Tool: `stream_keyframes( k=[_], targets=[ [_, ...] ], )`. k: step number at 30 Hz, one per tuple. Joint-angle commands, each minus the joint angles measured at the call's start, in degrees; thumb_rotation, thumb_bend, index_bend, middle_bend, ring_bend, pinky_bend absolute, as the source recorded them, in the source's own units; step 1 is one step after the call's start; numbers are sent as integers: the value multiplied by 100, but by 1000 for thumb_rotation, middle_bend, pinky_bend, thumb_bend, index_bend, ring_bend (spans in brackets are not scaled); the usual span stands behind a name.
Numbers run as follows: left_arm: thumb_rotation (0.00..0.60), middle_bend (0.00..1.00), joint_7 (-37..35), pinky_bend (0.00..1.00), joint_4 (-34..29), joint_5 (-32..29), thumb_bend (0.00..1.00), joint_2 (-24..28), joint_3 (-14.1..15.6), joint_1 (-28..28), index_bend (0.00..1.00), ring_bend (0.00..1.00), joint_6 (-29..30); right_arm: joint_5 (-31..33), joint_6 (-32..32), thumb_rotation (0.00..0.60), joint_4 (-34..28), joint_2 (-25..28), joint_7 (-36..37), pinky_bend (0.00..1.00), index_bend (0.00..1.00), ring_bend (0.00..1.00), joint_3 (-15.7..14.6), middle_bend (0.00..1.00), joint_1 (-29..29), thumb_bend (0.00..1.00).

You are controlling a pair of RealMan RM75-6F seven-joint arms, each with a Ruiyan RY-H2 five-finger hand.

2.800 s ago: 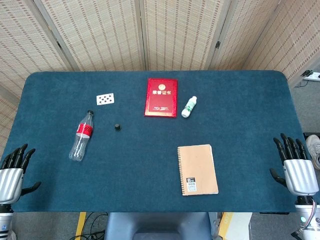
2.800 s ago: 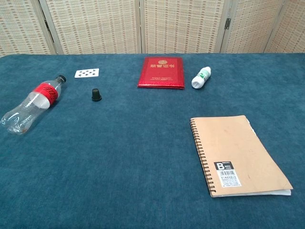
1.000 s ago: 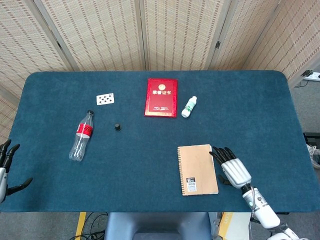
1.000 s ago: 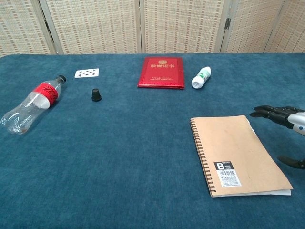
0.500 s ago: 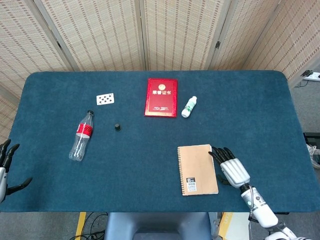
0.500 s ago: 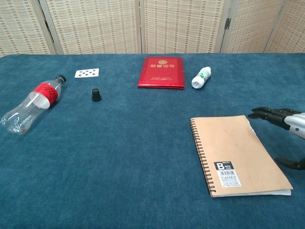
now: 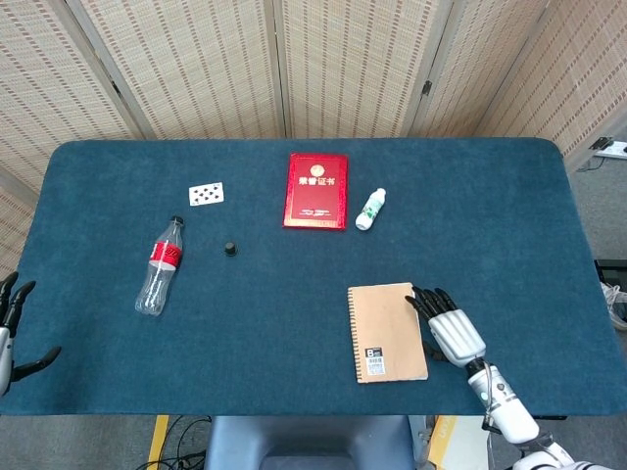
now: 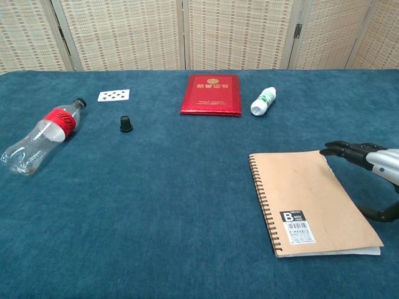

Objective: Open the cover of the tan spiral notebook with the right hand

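Head view: a tan spiral notebook lies closed and flat on a dark blue surface, its wire binding on the side away from the right hand. That hand sits just beside the notebook's free long edge, palm down, fingers spread apart and holding nothing; the fingertips reach the far corner of the cover, though contact cannot be told. The left hand shows only partly at the picture's edge, well apart from everything, fingers apart and empty. Farther from the right hand, past the notebook, lie a red booklet, a small white bottle, a playing card, a black cap and a clear soda bottle on its side.

Chest view: the right hand enters from the edge, dark fingertips level with the notebook's far corner, thumb lower and apart from the fingers.

The step in hand appears to be the approach, with the cover not yet lifted. The next move likely calls for slipping fingertips under the free edge and swinging the cover over towards the binding.
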Motion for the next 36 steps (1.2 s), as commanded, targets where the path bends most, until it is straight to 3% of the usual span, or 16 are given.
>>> stream_keyframes(
  k=[1, 20, 28, 36],
  targets=[
    [600, 0, 13, 148, 3, 0, 117, -6, -10, 1, 115, 69, 13, -5, 34, 600, 21, -39, 85, 0, 0, 0, 20, 0, 15, 376],
    [600, 0, 78, 148, 11, -62, 117, -60, -98, 54, 115, 69, 169, -395, 459, 600, -58, -333, 468, 0, 0, 0, 297, 0, 391, 369],
    [600, 0, 47, 148, -53, -301, 117, -56, -275, 186, 115, 69, 433, -440, 179, 600, -305, -595, 225, 0, 0, 0, 615, 0, 925, 366],
    [600, 0, -331, 148, -49, -421, 117, 53, -409, 308, 115, 69, 603, -348, -241, 600, 73, -1317, 245, 0, 0, 0, 978, 0, 1618, 356]
  ],
)
